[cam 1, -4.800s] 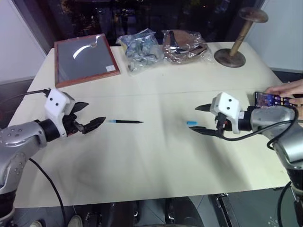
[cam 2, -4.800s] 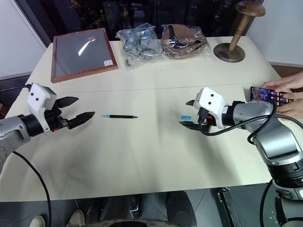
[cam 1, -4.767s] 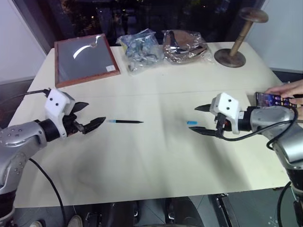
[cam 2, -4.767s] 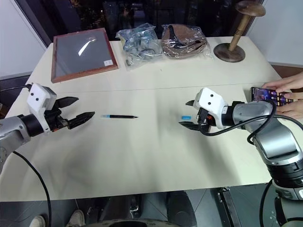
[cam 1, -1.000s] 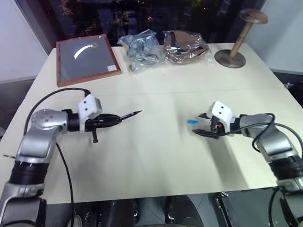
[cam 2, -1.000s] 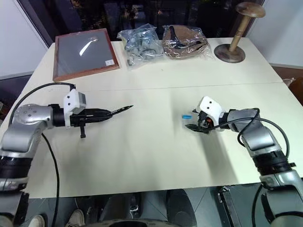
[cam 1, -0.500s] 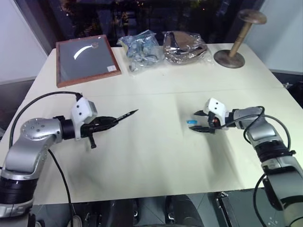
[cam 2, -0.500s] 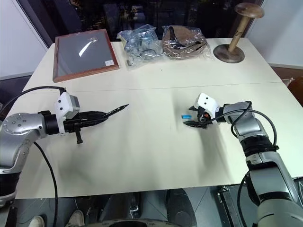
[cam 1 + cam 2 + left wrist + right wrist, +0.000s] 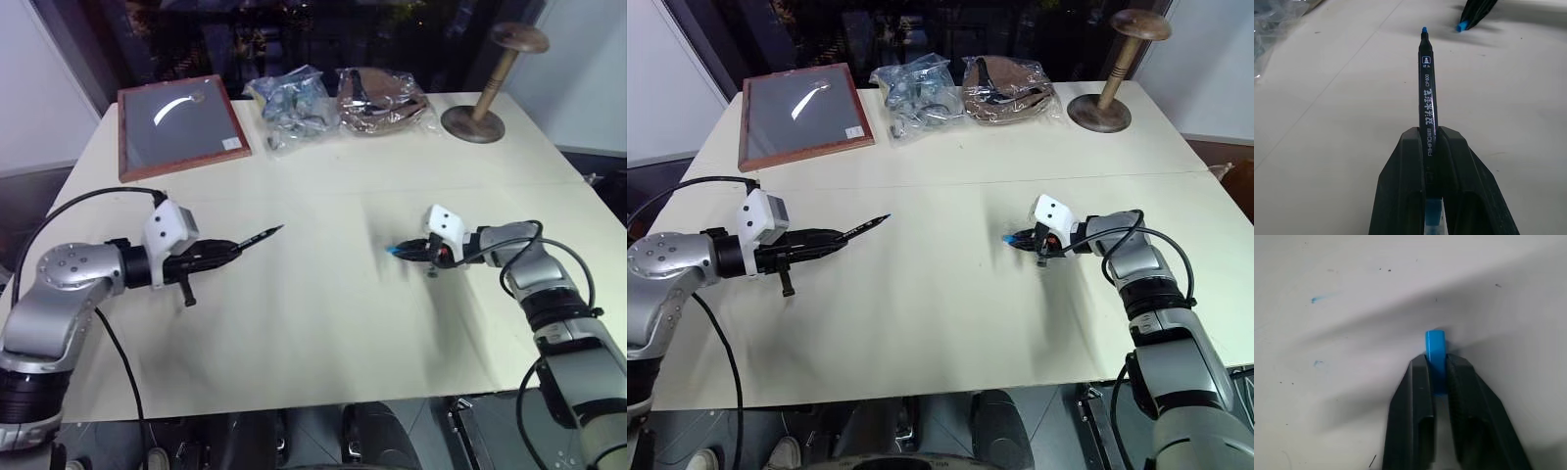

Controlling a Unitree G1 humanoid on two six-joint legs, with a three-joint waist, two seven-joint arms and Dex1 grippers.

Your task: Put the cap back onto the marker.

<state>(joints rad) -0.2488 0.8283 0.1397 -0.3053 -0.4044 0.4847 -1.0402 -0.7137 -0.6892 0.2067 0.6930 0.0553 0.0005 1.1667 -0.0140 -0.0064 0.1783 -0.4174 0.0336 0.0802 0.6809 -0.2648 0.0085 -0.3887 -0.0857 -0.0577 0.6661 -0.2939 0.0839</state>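
From the head camera, the left gripper (image 9: 227, 251) hangs above the left half of the pale table (image 9: 323, 333), its two black fingers pressed on the marker (image 9: 257, 237), which sticks out past them, slanting up toward the middle of the table with its tip free in the air. On the right half, the right gripper (image 9: 409, 250) sits low at the tabletop, its jaws pinching the cap (image 9: 394, 250), a small light-blue piece at the finger ends, well apart from the marker tip. Along the far edge lie a framed panel (image 9: 181, 122), two clear plastic bags (image 9: 338, 103) and a wooden stand (image 9: 492, 83). In the left wrist view the fingers (image 9: 1405, 191) clamp the black marker (image 9: 1426, 93) between them; its printed barrel runs straight out to a blue tip, and the other gripper with the blue cap (image 9: 1462, 26) shows across the table. In the right wrist view the fingers (image 9: 1418, 406) squeeze the cap (image 9: 1435, 352), which stands out beyond them close to the table surface.
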